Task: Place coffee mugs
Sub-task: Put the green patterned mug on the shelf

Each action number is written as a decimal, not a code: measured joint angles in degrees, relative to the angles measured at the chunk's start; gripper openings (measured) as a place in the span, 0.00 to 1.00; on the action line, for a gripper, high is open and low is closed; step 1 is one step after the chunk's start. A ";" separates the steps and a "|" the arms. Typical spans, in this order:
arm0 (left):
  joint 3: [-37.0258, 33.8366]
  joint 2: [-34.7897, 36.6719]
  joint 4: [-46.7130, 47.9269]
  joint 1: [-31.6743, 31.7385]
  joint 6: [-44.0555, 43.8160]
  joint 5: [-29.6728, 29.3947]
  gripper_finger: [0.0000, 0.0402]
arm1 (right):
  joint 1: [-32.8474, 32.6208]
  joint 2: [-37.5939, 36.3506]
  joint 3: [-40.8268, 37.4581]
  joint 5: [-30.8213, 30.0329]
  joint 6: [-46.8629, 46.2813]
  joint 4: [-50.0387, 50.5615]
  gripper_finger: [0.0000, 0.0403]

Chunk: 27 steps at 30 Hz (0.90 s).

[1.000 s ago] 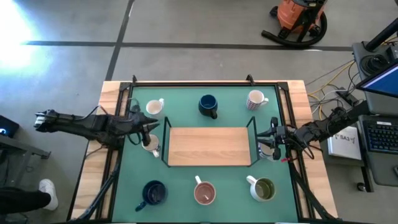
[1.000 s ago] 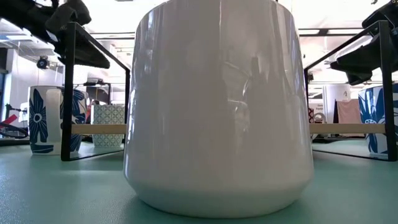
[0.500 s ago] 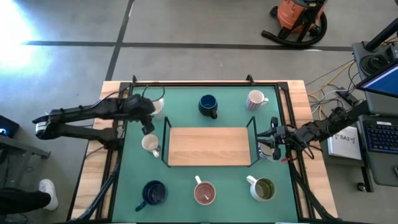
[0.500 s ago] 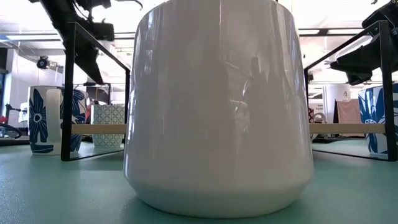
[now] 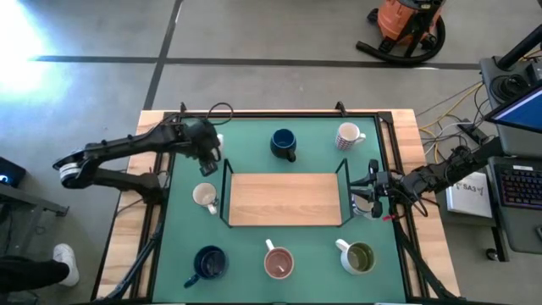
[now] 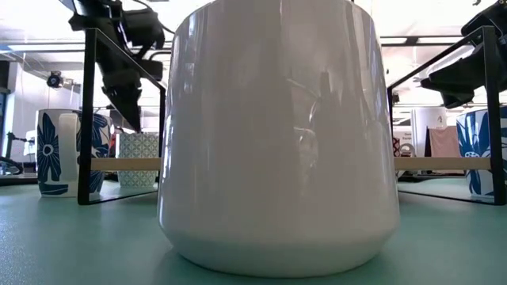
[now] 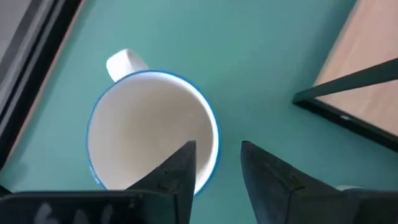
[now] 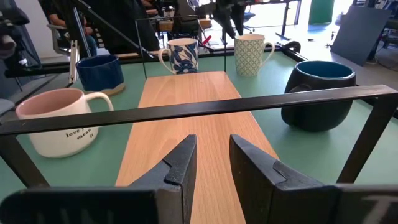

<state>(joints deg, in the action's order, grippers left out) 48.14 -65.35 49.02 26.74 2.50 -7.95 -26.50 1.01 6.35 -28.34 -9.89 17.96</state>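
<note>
- The green table mat (image 5: pixel 254 241) carries a black-framed wooden rack (image 5: pixel 284 199) at its middle, between the two grippers, with the coffee mugs ringed around it.
- The left gripper (image 7: pixel 216 163) hangs above a white, blue-rimmed mug (image 7: pixel 149 146) at the mat's far left corner, jaws a little apart and holding nothing; one finger sits over the mug's rim, the other just outside it.
- The right gripper (image 8: pixel 211 163) waits at the rack's right end, jaws slightly apart and empty, pointed along the board.
- Beyond those jaws stand a pink mug (image 8: pixel 59 121), a navy mug (image 8: pixel 98 73), a rounder dark mug (image 8: pixel 317 93), and a blue-flowered mug (image 8: pixel 181 56).
- The blue-flowered mug (image 5: pixel 204 196) sits near the left jaws, beside the rack.
</note>
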 joint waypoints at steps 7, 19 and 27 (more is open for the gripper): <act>0.00 -4.66 -0.09 0.15 2.95 -1.94 0.32 | 0.00 0.00 0.00 0.00 0.00 0.00 0.21; 0.11 -7.60 0.00 0.17 5.42 -1.67 0.03 | 0.00 0.00 0.00 0.01 0.00 0.00 0.21; 10.14 -7.43 4.92 0.81 5.57 -1.91 0.02 | 0.02 -0.02 0.00 0.02 0.00 0.04 0.21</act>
<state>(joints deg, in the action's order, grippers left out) 58.28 -72.77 53.94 27.55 8.07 -9.86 -26.48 0.99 6.35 -28.32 -9.89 18.00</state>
